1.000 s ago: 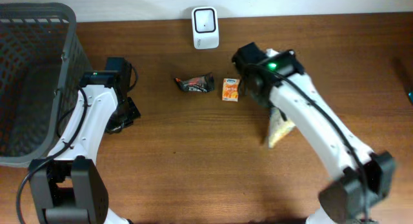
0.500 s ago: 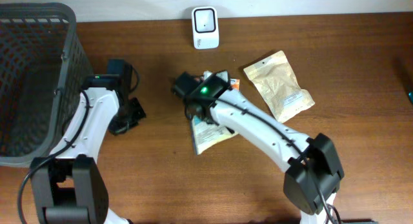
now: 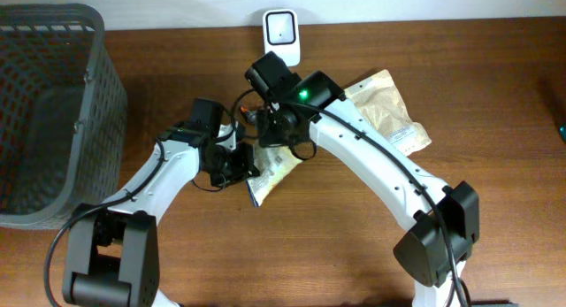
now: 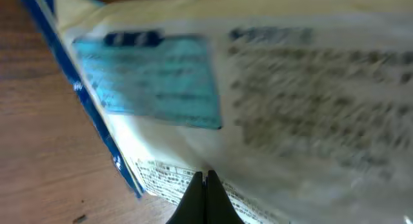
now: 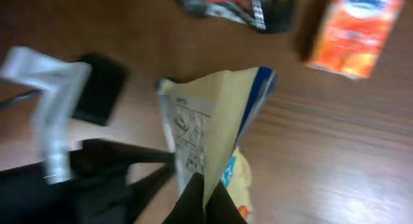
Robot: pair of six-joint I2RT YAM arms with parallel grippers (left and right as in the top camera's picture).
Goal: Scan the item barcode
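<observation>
A cream snack packet (image 3: 274,172) with blue trim hangs over the middle of the table. My right gripper (image 3: 270,139) is shut on its top edge, and the right wrist view shows the packet (image 5: 213,108) running up from the closed jaws (image 5: 205,179). My left gripper (image 3: 246,165) has reached the packet's left side. In its wrist view the shut tips (image 4: 206,175) are against the printed lower part of the packet (image 4: 258,108). The print is blurred and I cannot make out a barcode. The white scanner (image 3: 281,37) stands at the back edge.
A dark mesh basket (image 3: 44,103) fills the far left. A beige pouch (image 3: 389,112) lies right of the right arm. A dark wrapper (image 5: 235,4) and an orange carton (image 5: 358,33) lie on the wood beyond the packet.
The right arm carried the packet from the right side to the middle. The left arm swung right from beside the basket to the packet and its jaws closed.
</observation>
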